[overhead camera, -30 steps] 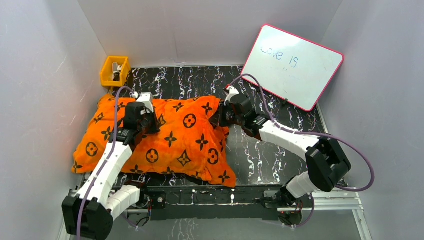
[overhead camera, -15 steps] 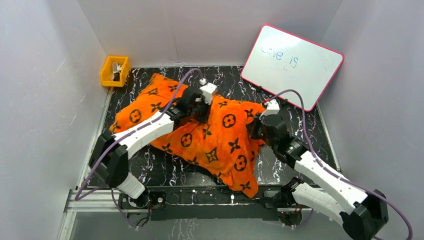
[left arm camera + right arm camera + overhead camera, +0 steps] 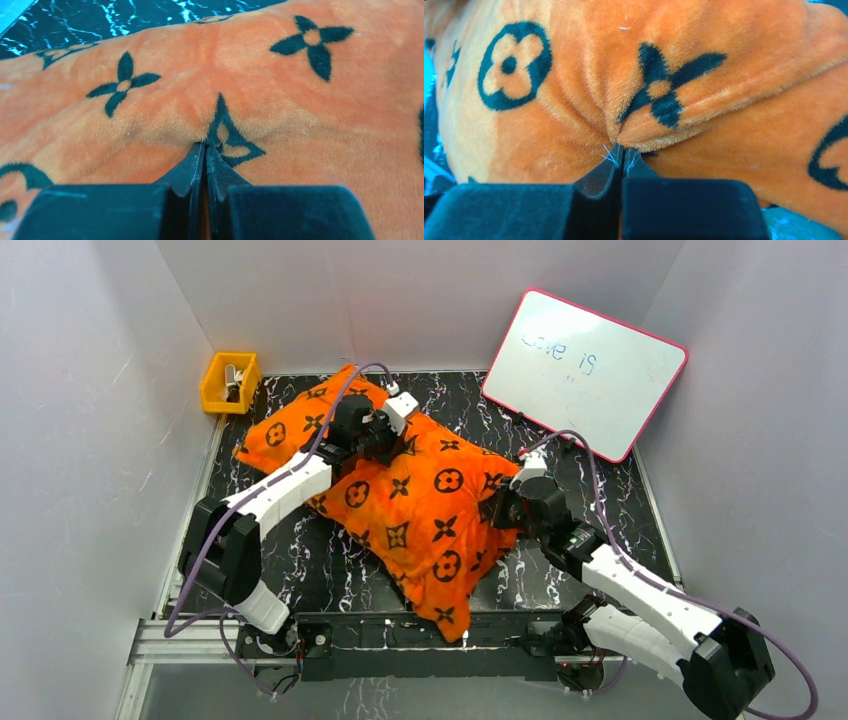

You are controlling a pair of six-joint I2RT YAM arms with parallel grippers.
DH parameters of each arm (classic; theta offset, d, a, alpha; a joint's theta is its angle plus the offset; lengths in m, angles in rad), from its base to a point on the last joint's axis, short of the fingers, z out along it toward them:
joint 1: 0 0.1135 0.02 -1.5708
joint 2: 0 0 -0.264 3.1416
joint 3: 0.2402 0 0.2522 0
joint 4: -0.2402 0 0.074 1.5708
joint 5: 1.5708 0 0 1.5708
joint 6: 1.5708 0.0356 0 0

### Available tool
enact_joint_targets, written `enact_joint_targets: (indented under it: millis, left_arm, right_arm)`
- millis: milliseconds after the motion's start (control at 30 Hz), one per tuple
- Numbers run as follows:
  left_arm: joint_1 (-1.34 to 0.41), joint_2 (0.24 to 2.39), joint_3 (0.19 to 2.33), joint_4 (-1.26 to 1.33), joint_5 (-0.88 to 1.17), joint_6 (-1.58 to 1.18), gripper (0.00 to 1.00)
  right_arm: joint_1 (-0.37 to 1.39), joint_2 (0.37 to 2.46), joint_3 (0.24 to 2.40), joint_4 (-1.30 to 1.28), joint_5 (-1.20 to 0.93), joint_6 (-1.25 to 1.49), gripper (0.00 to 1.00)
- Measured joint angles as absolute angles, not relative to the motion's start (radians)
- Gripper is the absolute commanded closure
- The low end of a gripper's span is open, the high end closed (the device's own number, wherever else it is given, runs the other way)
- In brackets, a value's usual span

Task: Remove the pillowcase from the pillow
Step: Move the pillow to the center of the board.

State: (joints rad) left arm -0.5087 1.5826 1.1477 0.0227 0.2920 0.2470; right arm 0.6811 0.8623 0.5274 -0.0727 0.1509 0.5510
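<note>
Top external view: the orange monogram pillowcase [image 3: 430,510] has swung from frame left to lie diagonally across the black marbled table [image 3: 330,550]. The left gripper [image 3: 385,435] pinches its upper-left end and the right gripper [image 3: 497,510] clenches its right edge. The pillow stays hidden inside, so the stripping looks barely begun.

We see the pillowcase [image 3: 400,500] lying diagonally across the middle of the table [image 3: 470,400], running from the upper left towards the bottom centre of the top view. A small bin [image 3: 229,382] sits at the table's upper-left corner, near the pillowcase's far end. The whiteboard [image 3: 585,370] stands propped at the upper right, apart from the fabric. The left gripper [image 3: 385,440] is on the pillowcase's upper part; the right gripper [image 3: 497,512] meets its right edge.
</note>
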Motion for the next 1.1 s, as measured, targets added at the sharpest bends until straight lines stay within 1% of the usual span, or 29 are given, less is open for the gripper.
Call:
enact_joint_targets:
  millis: [67,133,167,200,233,267,300,400,467,567,600,667,700,767,867,933,967,1100]
  left_arm:
    - [-0.484,1.599,1.162,0.024,0.29,0.258,1.0]
    - [-0.455,1.655,1.227,0.03,0.293,0.276,1.0]
    - [-0.432,1.688,1.263,0.03,0.302,0.281,0.92]
    - [-0.417,1.705,1.282,0.029,0.307,0.281,0.57]
    - [-0.396,1.726,1.309,0.028,0.316,0.279,0.3]
    - [-0.377,1.741,1.332,0.026,0.321,0.284,0.05]
    - [-0.361,1.753,1.362,0.014,0.323,0.28,0.02]
    - [-0.32,1.763,1.475,-0.08,0.357,0.278,0.02]
    - [-0.306,1.764,1.569,-0.172,0.418,0.287,0.02]
    - [-0.293,1.787,1.765,-0.368,0.593,0.327,0.02]
    - [-0.287,1.803,1.851,-0.47,0.685,0.361,0.02]
    - [-0.279,1.819,1.946,-0.607,0.834,0.419,0.02]
    - [-0.277,1.816,1.957,-0.66,0.905,0.443,0.02]
    - [-0.278,1.805,1.951,-0.764,1.022,0.471,0.02]
    - [-0.299,1.793,1.883,-0.79,1.082,0.448,0.02]
    - [-0.347,1.756,1.772,-0.723,1.035,0.398,0.02]
    - [-0.392,1.719,1.681,-0.656,0.981,0.364,0.02]
    - [-0.624,1.551,1.37,-0.387,0.781,0.226,0.02]
  right_arm:
    - [0.683,0.922,0.534,-0.021,0.108,0.561,0.72]
    - [0.685,0.979,0.56,0.012,0.067,0.572,0.58]
    - [0.685,1.001,0.573,0.022,0.049,0.574,0.52]
    - [0.686,1.02,0.588,0.03,0.033,0.575,0.45]
    - [0.688,1.033,0.601,0.033,0.018,0.574,0.39]
    - [0.692,1.039,0.612,0.034,0.002,0.572,0.33]
    - [0.696,1.038,0.619,0.034,-0.009,0.571,0.27]
    - [0.704,1.003,0.623,0.019,-0.016,0.551,0.19]
    - [0.704,0.96,0.623,0.004,-0.002,0.538,0.17]
    - [0.704,0.882,0.624,-0.025,0.033,0.514,0.17]
    - [0.704,0.862,0.625,-0.036,0.044,0.508,0.16]
    - [0.704,0.829,0.627,-0.06,0.064,0.496,0.16]
    - [0.704,0.815,0.627,-0.072,0.074,0.492,0.16]
    - [0.704,0.794,0.627,-0.103,0.096,0.489,0.16]
    - [0.704,0.772,0.627,-0.15,0.128,0.49,0.16]
    - [0.704,0.756,0.627,-0.179,0.146,0.493,0.16]
    - [0.704,0.746,0.627,-0.191,0.155,0.494,0.16]
    - [0.704,0.715,0.627,-0.234,0.185,0.503,0.16]
